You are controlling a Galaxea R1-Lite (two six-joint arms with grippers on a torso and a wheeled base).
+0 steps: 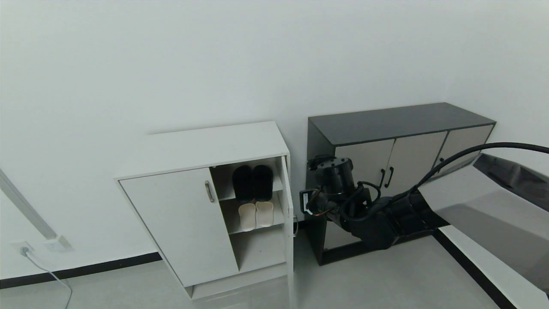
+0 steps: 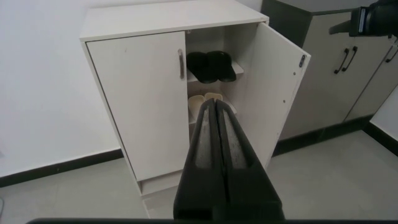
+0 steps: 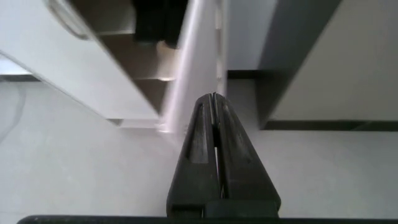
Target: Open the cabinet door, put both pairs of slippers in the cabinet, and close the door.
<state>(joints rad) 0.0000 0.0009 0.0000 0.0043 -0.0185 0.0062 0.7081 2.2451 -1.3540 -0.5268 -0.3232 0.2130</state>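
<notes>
Frame centre: left gripper [image 2: 216,104], fingers pressed together. Behind it, white cabinet [image 2: 168,15]: open door [image 2: 273,93] on side nearer dark cabinet [image 2: 329,74], other door [image 2: 137,99] closed. Black slippers [image 2: 211,65] on upper shelf. White slippers [image 2: 196,106] on shelf below, partly hidden by gripper.

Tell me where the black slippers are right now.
In the head view, the black slippers sit on the top shelf in the open right half of the white cabinet, directly above the white slippers.
</notes>
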